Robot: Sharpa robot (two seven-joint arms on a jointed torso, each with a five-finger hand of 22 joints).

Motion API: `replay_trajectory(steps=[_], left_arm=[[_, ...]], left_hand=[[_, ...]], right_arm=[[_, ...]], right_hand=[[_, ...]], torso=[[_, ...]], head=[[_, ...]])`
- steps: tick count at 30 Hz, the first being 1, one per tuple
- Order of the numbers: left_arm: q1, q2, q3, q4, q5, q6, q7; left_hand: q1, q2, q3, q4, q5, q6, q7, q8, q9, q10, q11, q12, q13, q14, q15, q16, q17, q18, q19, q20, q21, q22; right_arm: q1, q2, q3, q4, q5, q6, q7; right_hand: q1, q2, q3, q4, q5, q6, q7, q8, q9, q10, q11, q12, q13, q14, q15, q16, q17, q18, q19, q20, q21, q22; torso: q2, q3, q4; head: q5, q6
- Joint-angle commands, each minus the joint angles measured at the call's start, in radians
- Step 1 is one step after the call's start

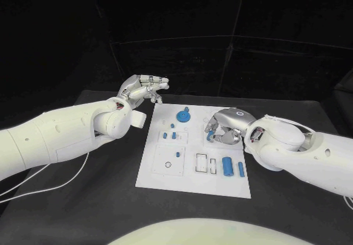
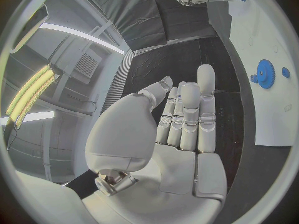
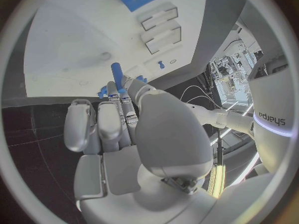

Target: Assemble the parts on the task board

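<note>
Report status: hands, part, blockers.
Left hand open, off the board. Right hand holds a small blue peg over the white task board. Nothing blocking.

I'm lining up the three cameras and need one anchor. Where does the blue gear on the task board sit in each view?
Head view: the blue gear sits near the far edge of the task board, between the two hands.
Left wrist view: blue gear at, on the board beyond the left hand.
Right wrist view: I cannot make it out.
Shared landmark: the white task board.
</note>
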Motion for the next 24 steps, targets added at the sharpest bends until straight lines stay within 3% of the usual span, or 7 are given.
replay_trajectory(steps=[1, 9, 20, 24], left_arm=[[0.002, 0.000, 0.001, -0.001, 0.003, 0.009, 0.003], [0.002, 0.004, 0.001, 0.001, 0.003, 0.011, 0.005], [0.002, 0.013, 0.001, 0.004, 0.003, 0.012, 0.006], [0.002, 0.015, 0.001, 0.004, 0.003, 0.012, 0.006]], left_hand=[[-0.004, 0.005, -0.006, -0.001, 0.000, 0.002, 0.000, 0.004, 0.001, -0.002, -0.001, 0.006, 0.001, -0.007, 0.001, -0.006, -0.001, 0.014, -0.004, 0.000, -0.004, -0.001], [-0.003, 0.006, -0.006, -0.002, 0.000, 0.002, 0.000, 0.004, 0.001, -0.003, -0.001, 0.007, 0.001, -0.007, 0.000, -0.006, -0.001, 0.014, -0.004, -0.001, -0.004, -0.001], [-0.003, 0.006, -0.006, -0.002, 0.000, 0.002, 0.000, 0.004, 0.001, -0.003, -0.001, 0.007, 0.001, -0.007, 0.000, -0.006, -0.001, 0.014, -0.004, -0.001, -0.004, -0.001], [-0.003, 0.006, -0.006, -0.002, 0.000, 0.002, 0.000, 0.004, 0.001, -0.003, -0.001, 0.007, 0.001, -0.007, 0.000, -0.006, -0.001, 0.014, -0.004, -0.001, -0.004, -0.001]], right_arm=[[0.002, -0.006, 0.001, 0.038, -0.005, -0.085, 0.022], [0.001, 0.036, 0.001, 0.076, 0.003, -0.079, 0.059], [-0.040, 0.175, 0.000, 0.024, 0.016, -0.034, 0.136], [-0.057, 0.205, -0.001, -0.001, 0.016, -0.012, 0.146]], right_hand=[[0.006, -0.001, 0.010, -0.001, -0.006, 0.009, 0.001, 0.000, -0.001, 0.025, -0.018, -0.004, 0.001, 0.010, -0.007, 0.004, 0.002, -0.017, 0.007, 0.003, 0.004, 0.002], [0.001, -0.006, 0.018, -0.005, -0.006, 0.009, 0.001, -0.002, -0.001, 0.026, -0.017, -0.008, 0.001, 0.010, -0.006, 0.005, 0.001, -0.017, 0.006, 0.003, 0.004, 0.002], [-0.006, -0.009, 0.030, -0.010, -0.001, 0.006, 0.003, -0.006, -0.003, 0.023, -0.015, -0.015, 0.000, 0.009, -0.005, 0.003, -0.004, -0.016, 0.002, 0.004, 0.003, -0.001], [-0.008, -0.010, 0.032, -0.010, -0.001, 0.005, 0.004, -0.007, -0.003, 0.023, -0.014, -0.017, 0.000, 0.009, -0.005, 0.003, -0.005, -0.015, 0.001, 0.004, 0.002, -0.002]], torso=[[0.000, 0.0003, 0.0002], [0.001, -0.0012, 0.0020], [0.002, -0.0012, 0.0035], [0.002, -0.0012, 0.0009]], head=[[0.001, 0.002], [0.006, -0.001], [0.021, -0.009], [0.027, -0.011]])
